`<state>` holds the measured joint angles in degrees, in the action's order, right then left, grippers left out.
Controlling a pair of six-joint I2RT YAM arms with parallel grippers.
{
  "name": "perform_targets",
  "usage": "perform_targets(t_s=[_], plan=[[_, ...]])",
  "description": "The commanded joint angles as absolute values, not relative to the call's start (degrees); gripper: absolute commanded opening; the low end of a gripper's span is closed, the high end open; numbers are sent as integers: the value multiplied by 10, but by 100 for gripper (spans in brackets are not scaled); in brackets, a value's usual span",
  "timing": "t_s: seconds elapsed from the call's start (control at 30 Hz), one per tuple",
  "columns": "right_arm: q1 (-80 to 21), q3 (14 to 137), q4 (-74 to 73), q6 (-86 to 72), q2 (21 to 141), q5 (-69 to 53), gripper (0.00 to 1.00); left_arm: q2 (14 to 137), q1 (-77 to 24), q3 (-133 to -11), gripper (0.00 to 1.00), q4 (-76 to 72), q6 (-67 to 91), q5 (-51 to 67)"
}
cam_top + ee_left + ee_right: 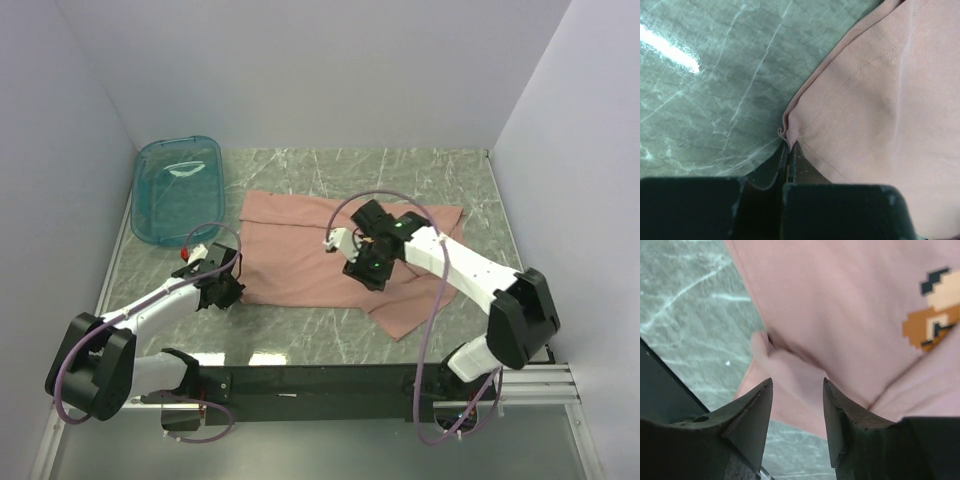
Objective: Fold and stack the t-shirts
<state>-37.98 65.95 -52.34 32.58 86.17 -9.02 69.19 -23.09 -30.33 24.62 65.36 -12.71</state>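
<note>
Dusty-pink soft cotton t-shirt [300, 250] spread on the green marbled tabletop [330, 335], hem pinched by the closed left gripper [790, 150], right gripper [797, 385] parted (holding nothing): a one-sided pull could skew the fold.

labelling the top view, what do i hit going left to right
tub → left pincer, shut on the shirt edge → right pincer, open over the shirt

Teal tub [176, 190] (see-through) on marbled table [400, 165]
</note>
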Motion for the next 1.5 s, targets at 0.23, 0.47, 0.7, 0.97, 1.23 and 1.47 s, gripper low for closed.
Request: perform_targets(t_s=[0.23, 0.47, 0.7, 0.97, 1.23, 1.47], plan=[[-328, 484, -652, 662, 662, -260, 53, 686, -230, -295, 0, 222, 633, -114], [-330, 431, -599, 693, 660, -265, 49, 679, -230, -289, 0, 223, 635, -110], [-348, 373, -545, 708, 650, -228, 43, 682, -230, -287, 0, 217, 636, -104], [-371, 351, -488, 691, 661, -199, 40, 689, -230, -290, 0, 213, 635, -98], [-403, 338, -468, 682, 684, -193, 37, 690, -230, -291, 0, 211, 634, -97], [-405, 335, -503, 689, 657, -187, 37, 694, -230, -289, 0, 207, 633, -93]])
